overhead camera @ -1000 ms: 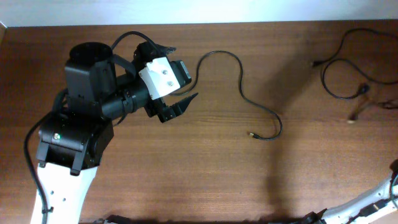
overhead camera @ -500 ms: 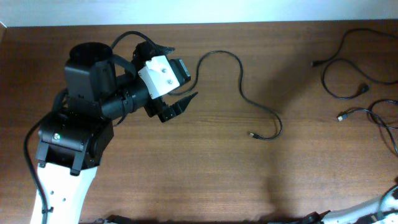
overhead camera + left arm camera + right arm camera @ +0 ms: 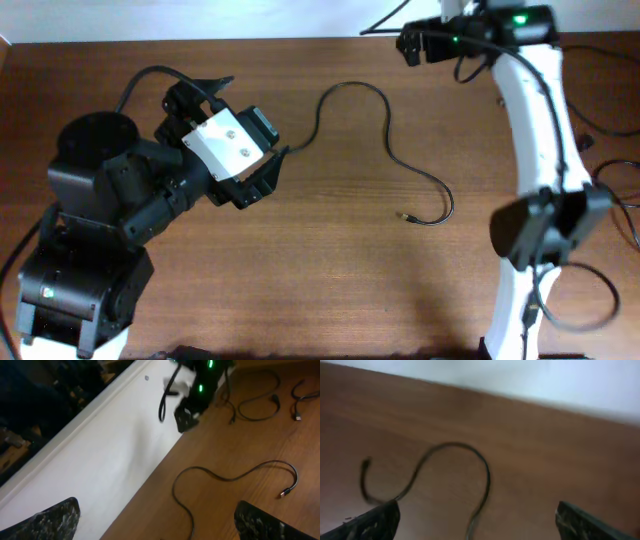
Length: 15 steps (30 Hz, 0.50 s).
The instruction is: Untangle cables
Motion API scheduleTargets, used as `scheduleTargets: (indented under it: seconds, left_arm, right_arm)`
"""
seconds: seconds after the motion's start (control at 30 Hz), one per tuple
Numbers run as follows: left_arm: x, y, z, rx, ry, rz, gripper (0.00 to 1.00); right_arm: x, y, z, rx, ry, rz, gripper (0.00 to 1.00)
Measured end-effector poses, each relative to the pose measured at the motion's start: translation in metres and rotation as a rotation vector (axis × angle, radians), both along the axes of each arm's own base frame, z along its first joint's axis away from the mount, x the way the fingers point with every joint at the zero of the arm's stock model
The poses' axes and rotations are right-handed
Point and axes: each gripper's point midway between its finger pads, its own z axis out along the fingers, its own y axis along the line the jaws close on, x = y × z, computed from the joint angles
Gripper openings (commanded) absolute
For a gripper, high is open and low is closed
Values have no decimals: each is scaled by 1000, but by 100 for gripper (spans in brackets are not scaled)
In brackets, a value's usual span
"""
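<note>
Wood-grain table (image 3: pixel 330 290) meets white wall (image 3: pixel 100 460) — cable (image 3: pixel 387 130) curves loose; left tool (image 3: pixel 160 521) and right tool (image 3: pixel 481 522) spread, empty.

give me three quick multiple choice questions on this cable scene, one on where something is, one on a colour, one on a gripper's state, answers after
1. Where does the plug tip of the long cable lie?
A. on the bare table, right of centre
B. hanging off the front edge
C. under a cloth

2. What colour is the long cable?
A. white
B. black
C. red

3. How is the left gripper?
A. shut on the long cable
B. shut on nothing
C. open

Answers:
1 A, the overhead view shows the plug tip flat on the wood with nothing touching it.
2 B, it reads black against the brown top.
3 C, the left wrist view shows its fingers wide apart.
</note>
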Motion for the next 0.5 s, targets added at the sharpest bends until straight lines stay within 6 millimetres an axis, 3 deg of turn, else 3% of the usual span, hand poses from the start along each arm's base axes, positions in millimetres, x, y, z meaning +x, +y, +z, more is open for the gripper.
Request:
scheduleTargets:
  seconds: [0.03,0.1,0.2,0.23,0.33,0.4,0.43,0.47,0.5]
  left_arm:
    - [1,1,-1,-1,4,7,99]
    - [2,2,-1,-4,7,16,99]
    - [2,2,-1,-17,16,21,99]
    - [1,2,-1,-24,24,24,99]
    - [-4,3,-16,-11,94,27,99]
    - [-6,4,-20,-7,110,27,99]
    - [-6,4,-20,-6,112,28,99]
    - [-7,4,-19,-7,108,27,99]
    - [-9,5,-18,-8,105,27,99]
  right_arm:
    - [5,1,-38,1,83,-50,96]
    - [2,11,-83,-62,177,-97,96]
    - [-11,43,-99,-158,204,-74,96]
    - [-16,53,-115,-185,236,-59,96]
    - [-29,39,-179,-245,384,-72,95]
    - [-35,33,-206,-274,436,-77,95]
    - [-35,33,-207,-276,436,-76,87]
    - [-34,33,-207,-276,435,-77,18]
    - [-35,32,-207,-281,437,-80,4]
